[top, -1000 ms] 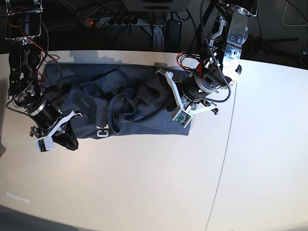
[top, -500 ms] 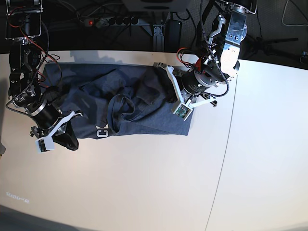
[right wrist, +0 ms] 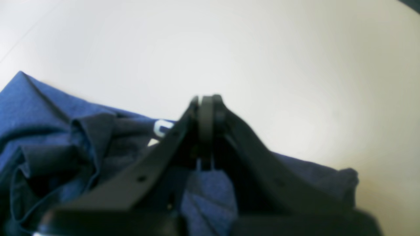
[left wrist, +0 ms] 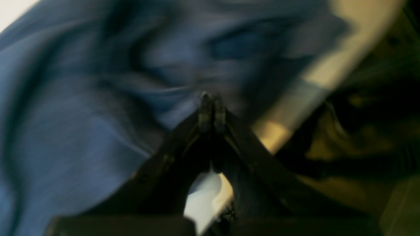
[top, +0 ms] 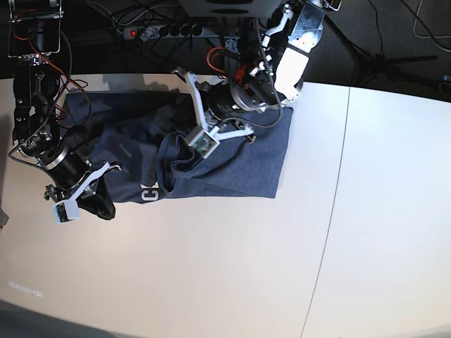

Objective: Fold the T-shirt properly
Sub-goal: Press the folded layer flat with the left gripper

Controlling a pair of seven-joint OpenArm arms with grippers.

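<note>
The blue-grey T-shirt (top: 243,172) lies crumpled across the far half of the white table, with white lettering (top: 149,194) at its near edge. My left gripper (top: 169,114) hovers over the shirt's middle. In the blurred left wrist view this gripper (left wrist: 211,98) is shut, a dark fold hangs between its fingers, and shirt cloth (left wrist: 82,131) fills the background. My right gripper (top: 103,204) sits at the shirt's left near corner. In the right wrist view it (right wrist: 206,101) is shut with no cloth between its fingers.
A power strip (top: 151,31) with a red light, and cables, lie behind the table's far edge. A seam (top: 331,211) runs down the tabletop on the right. Bare white table (top: 211,267) lies in front of the shirt.
My left arm has swung left, from the shirt's right part to over its middle, uncovering the flat right part. The right arm has not moved.
</note>
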